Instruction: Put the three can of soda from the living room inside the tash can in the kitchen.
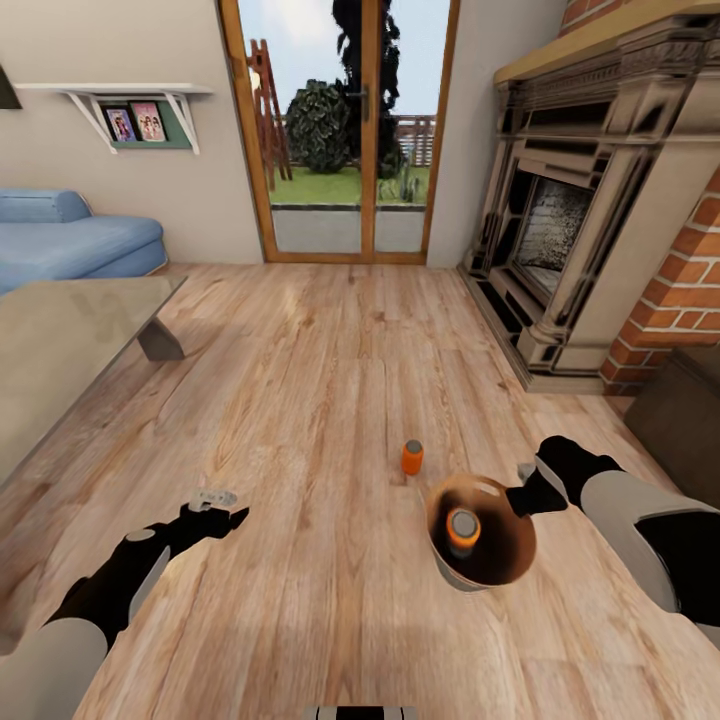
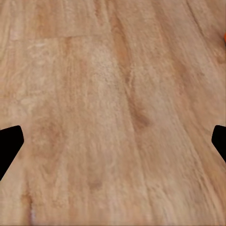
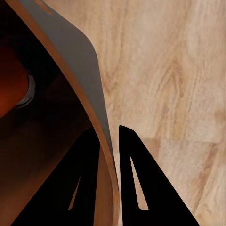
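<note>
Head view: we are in the living room, with a light wood plank floor [image 1: 330, 400] running out to wood-framed glass doors [image 1: 340, 130] at the far end, a blue sofa [image 1: 70, 240] far left, a grey low table [image 1: 60, 350] on the left and a brick fireplace [image 1: 600, 200] on the right. Near the right arm hangs the small round bin [image 1: 480, 545] with its pale outer wall and tan-brown inside, tilted so its mouth faces up toward the camera. One bright orange soda can with a grey metal top [image 1: 462, 530] lies inside it. A second orange can [image 1: 412, 457] stands upright on the floor just beyond the bin, apart from it. The right gripper [image 1: 522, 497] pinches the bin's rim on its right side. The left gripper [image 1: 225, 510] hovers over bare floor on the near left, holding nothing.

Left wrist view: only planks lie between its two black fingertips [image 2: 9, 146], which sit wide apart — a sliver of orange shows at the picture's edge.

Right wrist view: the fingers [image 3: 87, 179] straddle the bin's thin wall, one inside, one outside, closed tight on it.

The standing can looks light, rigid and smooth — likely slippery — so a grasp across its middle should suit. The bin, held by one edge, may swing.
</note>
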Controlling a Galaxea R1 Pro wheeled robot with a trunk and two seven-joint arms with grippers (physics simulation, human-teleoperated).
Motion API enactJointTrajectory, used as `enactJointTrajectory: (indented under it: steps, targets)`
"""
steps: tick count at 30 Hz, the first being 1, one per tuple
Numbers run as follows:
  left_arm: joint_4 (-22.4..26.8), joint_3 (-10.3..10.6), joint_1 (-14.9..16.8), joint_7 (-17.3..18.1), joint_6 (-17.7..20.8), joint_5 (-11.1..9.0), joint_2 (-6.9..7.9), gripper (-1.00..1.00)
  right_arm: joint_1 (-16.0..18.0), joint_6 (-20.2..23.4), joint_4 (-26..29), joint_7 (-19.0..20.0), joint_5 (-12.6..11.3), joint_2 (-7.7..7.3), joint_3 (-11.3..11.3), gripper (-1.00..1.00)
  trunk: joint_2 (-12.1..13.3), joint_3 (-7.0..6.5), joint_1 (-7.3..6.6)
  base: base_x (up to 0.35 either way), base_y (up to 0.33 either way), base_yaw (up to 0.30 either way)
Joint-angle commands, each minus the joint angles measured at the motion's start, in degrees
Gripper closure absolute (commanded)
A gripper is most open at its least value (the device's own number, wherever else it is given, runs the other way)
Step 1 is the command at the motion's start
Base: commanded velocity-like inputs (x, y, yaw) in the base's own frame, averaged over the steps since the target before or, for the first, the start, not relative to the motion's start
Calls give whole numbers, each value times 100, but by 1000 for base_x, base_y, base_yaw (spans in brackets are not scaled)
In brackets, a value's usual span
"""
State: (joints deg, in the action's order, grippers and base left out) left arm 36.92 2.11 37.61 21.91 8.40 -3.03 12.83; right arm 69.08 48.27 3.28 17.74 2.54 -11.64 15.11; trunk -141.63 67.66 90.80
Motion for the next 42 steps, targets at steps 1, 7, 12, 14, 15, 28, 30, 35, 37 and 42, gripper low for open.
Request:
enactJointTrajectory:
  steps: [1, 7, 12, 14, 15, 28, 30, 35, 37, 42]
  targets:
    - [-4, 0, -3, -4, -3, 0, 0, -100, 2, 13, 3, 40, -94, 1, -79, 100, 0, -1, -1, 192, -88, 0]
    - [-15, 0, -17, -17, -11, -3, 0, -100, 1, 14, 5, 37, -95, 24, -74, 100, 0, -1, -1, 245, -123, -32]
    - [-17, 0, -20, -19, -13, -4, 0, -100, 0, 15, 5, 36, -94, 5, -84, 100, 0, -1, -1, 276, -143, -186]
    - [-18, 0, -22, -20, -13, -4, 0, -100, 0, 15, 6, 35, -91, 1, -85, 100, 0, -1, -1, 281, -147, -225]
    - [-18, 0, -20, -20, -13, -4, 0, -100, 0, 15, 6, 32, -90, -4, -89, 100, 0, -1, -1, 282, -157, -235]
    - [-20, 0, -25, -20, -13, 2, 0, -100, -22, 14, 3, 36, -95, -51, -88, 100, 0, -1, -1, 269, -202, -229]
    - [-29, 0, -26, -20, -13, -2, 0, -100, -29, 10, 3, 41, -96, -51, -86, 100, 0, -1, -1, 259, -221, -161]
    - [-35, 0, -24, -11, -1, -10, 0, -100, -34, 7, 5, 45, -98, -44, -79, 100, 0, -1, -1, 204, -117, -86]
    - [-32, 0, -21, -6, 1, -12, 0, -100, -35, 7, 5, 45, -102, -41, -79, 100, 0, -1, -1, 128, -15, -14]
    - [-34, 0, -22, -9, 3, -6, 1, -100, -35, 7, 6, 45, -104, -43, -79, 100, 0, -1, -1, 253, -4, -4]
